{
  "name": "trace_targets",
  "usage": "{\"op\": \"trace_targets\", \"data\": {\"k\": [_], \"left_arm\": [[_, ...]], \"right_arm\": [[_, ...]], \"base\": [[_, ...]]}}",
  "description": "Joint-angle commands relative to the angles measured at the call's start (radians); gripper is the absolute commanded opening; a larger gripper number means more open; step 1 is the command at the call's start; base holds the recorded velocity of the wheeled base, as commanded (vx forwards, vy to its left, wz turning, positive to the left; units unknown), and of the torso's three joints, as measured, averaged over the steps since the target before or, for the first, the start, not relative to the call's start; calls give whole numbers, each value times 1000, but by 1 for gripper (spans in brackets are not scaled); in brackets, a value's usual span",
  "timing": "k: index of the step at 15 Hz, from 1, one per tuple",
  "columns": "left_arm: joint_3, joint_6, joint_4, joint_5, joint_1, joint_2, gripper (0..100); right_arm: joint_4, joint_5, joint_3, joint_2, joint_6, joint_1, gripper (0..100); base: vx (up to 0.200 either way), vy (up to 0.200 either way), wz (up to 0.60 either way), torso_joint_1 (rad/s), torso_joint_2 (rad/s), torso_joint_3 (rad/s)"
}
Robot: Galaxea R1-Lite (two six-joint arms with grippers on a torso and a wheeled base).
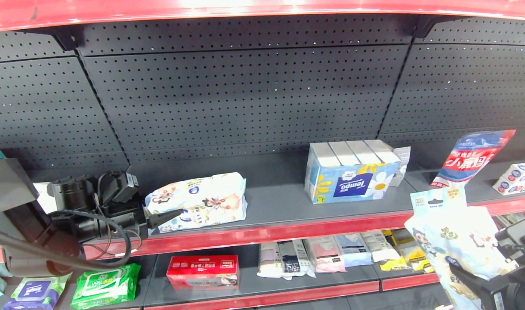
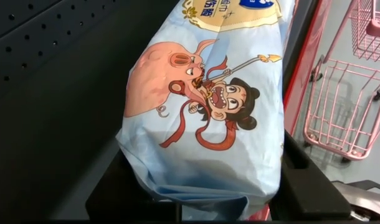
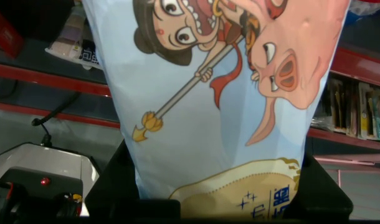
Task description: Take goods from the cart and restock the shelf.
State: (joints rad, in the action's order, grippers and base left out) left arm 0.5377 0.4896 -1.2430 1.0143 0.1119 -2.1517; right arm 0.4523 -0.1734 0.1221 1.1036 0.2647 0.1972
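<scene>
A pale blue pack (image 1: 202,200) with cartoon figures lies flat on the middle shelf (image 1: 279,193), left of centre. My left gripper (image 1: 168,211) is at its left end, shut on it. In the left wrist view the same pack (image 2: 202,106) bulges between the fingers (image 2: 308,180) of the left gripper (image 2: 202,186). A second, matching pack (image 1: 452,237) hangs upright at the lower right, in front of the shelf edge, with my right gripper (image 1: 469,275) shut on its lower end. The right wrist view has that pack (image 3: 227,106) held by the right gripper (image 3: 215,193).
A multipack of tissues (image 1: 353,176) stands right of centre on the shelf, with a blue and red bag (image 1: 473,157) and small boxes (image 1: 518,176) farther right. The lower shelf holds a red box (image 1: 202,271), green wipes (image 1: 105,286) and several packs. A pink cart (image 2: 346,106) stands behind.
</scene>
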Motion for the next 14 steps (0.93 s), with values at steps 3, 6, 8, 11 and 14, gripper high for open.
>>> {"op": "trace_targets", "data": {"k": [3, 6, 8, 11, 14], "left_arm": [[2, 3, -1, 3, 0, -5, 100], [4, -2, -3, 1, -5, -5, 100], [5, 3, -23, -2, -5, 0, 100], [-2, 4, -67, -8, -1, 4, 100], [-28, 4, -118, -6, 12, 7, 100]], "right_arm": [[0, 0, 1, 1, 1, 1, 0], [0, 0, 1, 1, 1, 1, 0], [0, 0, -1, 1, 1, -1, 0], [0, -1, -1, 1, 1, -1, 0], [-1, -3, -2, -4, 1, -1, 0]], "base": [[0, 0, 0, 0, 0, 0], [0, 0, 0, 0, 0, 0], [0, 0, 0, 0, 0, 0], [0, 0, 0, 0, 0, 0], [0, 0, 0, 0, 0, 0]]}}
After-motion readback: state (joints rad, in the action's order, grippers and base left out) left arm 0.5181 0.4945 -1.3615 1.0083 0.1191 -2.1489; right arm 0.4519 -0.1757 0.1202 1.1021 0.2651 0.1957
